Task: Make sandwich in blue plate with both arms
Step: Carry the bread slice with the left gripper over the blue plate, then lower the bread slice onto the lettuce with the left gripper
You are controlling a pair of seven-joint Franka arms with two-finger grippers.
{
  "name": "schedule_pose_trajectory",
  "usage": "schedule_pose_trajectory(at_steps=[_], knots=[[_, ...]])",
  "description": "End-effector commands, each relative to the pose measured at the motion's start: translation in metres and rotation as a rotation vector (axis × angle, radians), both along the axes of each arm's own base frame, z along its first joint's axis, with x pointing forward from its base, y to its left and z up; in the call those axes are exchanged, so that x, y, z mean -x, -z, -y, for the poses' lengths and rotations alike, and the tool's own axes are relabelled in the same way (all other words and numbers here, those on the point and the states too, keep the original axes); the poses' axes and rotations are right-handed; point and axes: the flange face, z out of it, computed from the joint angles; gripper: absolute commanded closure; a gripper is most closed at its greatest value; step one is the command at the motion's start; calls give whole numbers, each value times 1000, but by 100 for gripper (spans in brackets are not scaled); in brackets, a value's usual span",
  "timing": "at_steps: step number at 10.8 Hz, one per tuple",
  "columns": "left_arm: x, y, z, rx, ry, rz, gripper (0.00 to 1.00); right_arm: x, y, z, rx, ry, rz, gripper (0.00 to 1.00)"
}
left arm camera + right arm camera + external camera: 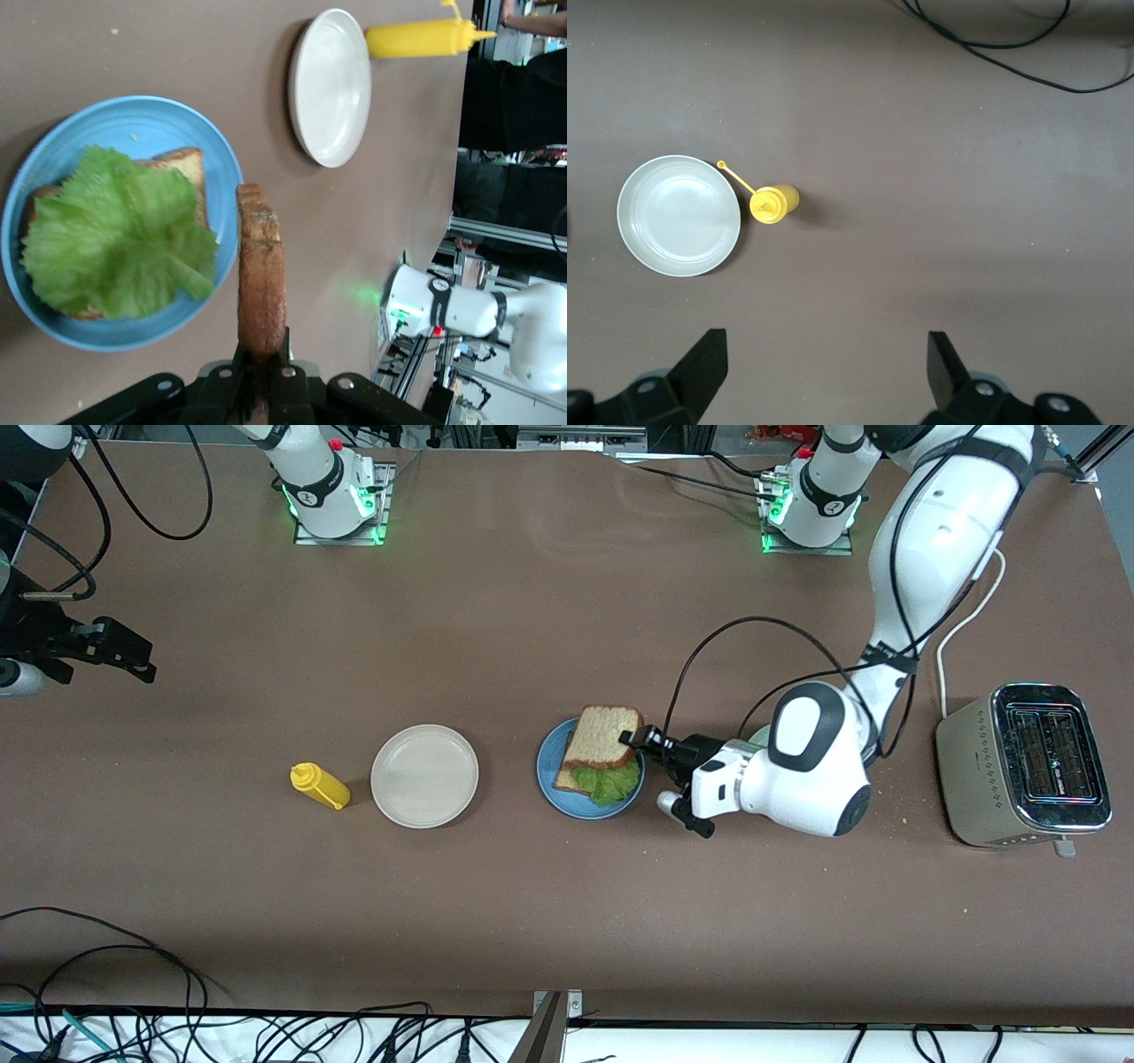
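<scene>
bread point(604, 735) sits clenched on edge in the left claw point(631, 739) over the blue plate point(549, 779), where 1 slice point(182, 168) lies under lettuce point(120, 232). beside the plate stand a white plate point(424, 776) and a mustard bottle point(320, 786); a toaster point(1023, 766) sits toward the left arm's end of the bench point(532, 602). the left arm hides most of a green plate point(758, 734). the right claw point(824, 363) waits released, half cut off at the front view's edge.
</scene>
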Motion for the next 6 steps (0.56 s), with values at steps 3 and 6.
schedule_pose_trajectory(at_steps=[3, 6], knots=[[1, 64, 19, 126, -53, 7, 100, -2, -5, -2, 1, 13, 9, 0], [7, 79, 14, 102, -43, -8, 1, -2, -5, -1, 1, 13, 7, 0]])
